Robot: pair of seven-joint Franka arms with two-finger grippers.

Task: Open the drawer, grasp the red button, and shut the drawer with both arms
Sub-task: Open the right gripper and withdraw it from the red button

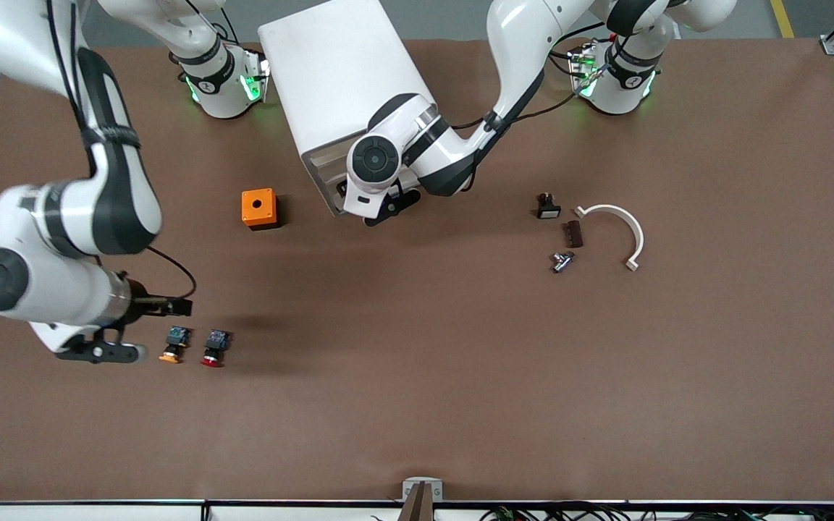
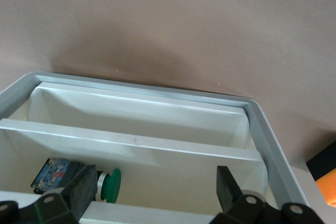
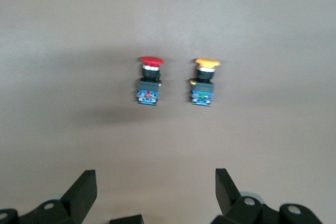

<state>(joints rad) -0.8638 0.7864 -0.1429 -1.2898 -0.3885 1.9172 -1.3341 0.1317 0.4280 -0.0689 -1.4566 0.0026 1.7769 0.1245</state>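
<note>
The red-capped button (image 1: 213, 349) lies on the table near the front camera, at the right arm's end, beside an orange-capped button (image 1: 174, 344). My right gripper (image 1: 116, 353) is open and empty well above the table. In the right wrist view the red button (image 3: 149, 80) and the orange-capped button (image 3: 205, 81) lie ahead of the open right gripper (image 3: 155, 187), apart from it. My left gripper (image 1: 388, 206) is at the front of the white cabinet (image 1: 337, 79). In the left wrist view it (image 2: 155, 190) is open, astride a white drawer (image 2: 131, 145) edge. I cannot tell how far the drawer is out.
A green-capped button (image 2: 108, 184) lies inside a drawer compartment. An orange box with a hole (image 1: 258, 208) stands beside the cabinet. Toward the left arm's end lie a small black part (image 1: 547, 206), a brown piece (image 1: 574, 233), a metal piece (image 1: 562, 260) and a white curved bracket (image 1: 623, 228).
</note>
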